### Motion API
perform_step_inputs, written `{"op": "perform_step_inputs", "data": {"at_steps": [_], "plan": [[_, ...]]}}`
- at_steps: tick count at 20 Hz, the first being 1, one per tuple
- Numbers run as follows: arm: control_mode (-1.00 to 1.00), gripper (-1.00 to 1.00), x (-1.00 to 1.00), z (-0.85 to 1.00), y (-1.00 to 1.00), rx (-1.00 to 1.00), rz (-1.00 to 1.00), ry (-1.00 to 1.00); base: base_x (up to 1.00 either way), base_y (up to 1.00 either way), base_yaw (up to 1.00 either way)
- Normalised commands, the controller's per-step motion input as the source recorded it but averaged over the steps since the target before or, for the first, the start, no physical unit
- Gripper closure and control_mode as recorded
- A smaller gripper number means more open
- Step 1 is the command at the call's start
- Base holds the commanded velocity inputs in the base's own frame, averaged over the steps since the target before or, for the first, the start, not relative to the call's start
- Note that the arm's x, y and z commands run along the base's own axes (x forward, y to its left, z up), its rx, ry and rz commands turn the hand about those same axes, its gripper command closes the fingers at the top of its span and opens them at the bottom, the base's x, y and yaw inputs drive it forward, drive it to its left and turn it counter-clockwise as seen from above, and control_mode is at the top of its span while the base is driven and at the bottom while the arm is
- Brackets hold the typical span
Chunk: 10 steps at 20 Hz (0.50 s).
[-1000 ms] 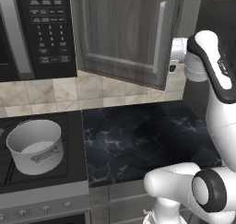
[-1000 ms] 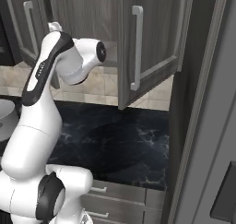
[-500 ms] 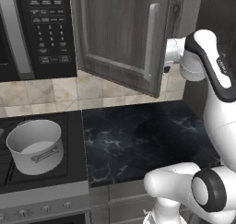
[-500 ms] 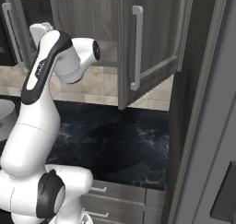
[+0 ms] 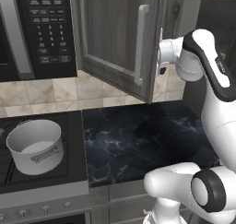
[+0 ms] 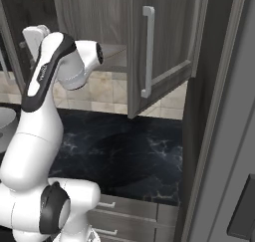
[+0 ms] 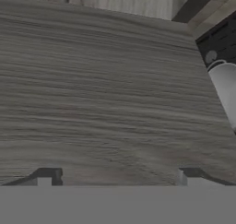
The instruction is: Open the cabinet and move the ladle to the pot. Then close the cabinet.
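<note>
The cabinet's left door [image 5: 115, 38] stands swung out to the left, its silver bar handle [image 5: 142, 44] facing the room. My gripper [image 5: 160, 58] is at the inner side of that door near its free edge. In the hand view my gripper [image 7: 118, 177] is open, fingertips [image 7: 48, 174] wide apart with nothing between them, close to the door's wood-grain inner face [image 7: 101, 89]. The right door [image 6: 164, 42] is open too. The light-grey pot [image 5: 35, 145] sits on the stove at lower left. The ladle is hidden.
The black microwave [image 5: 44, 29] hangs left of the cabinet. A dark marble countertop [image 5: 138, 135] lies below the open doors, with low drawer fronts [image 6: 129, 221] under it. A tall dark panel [image 6: 219, 111] closes off the right side.
The left door has swung further open to the left, and my hand has followed it leftward along its inner side. The pot has not moved.
</note>
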Motion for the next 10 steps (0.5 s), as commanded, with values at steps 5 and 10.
{"op": "perform_step_inputs", "data": {"at_steps": [5, 10], "plan": [[-1.0, -1.0, 0.09, -0.12, 0.1, 0.0, -0.07, -0.1, 0.0, 0.0, 0.0], [-1.0, -1.0, 0.02, -0.08, 0.0, -0.01, -0.07, 0.0, 0.0, 0.0, 0.0]]}}
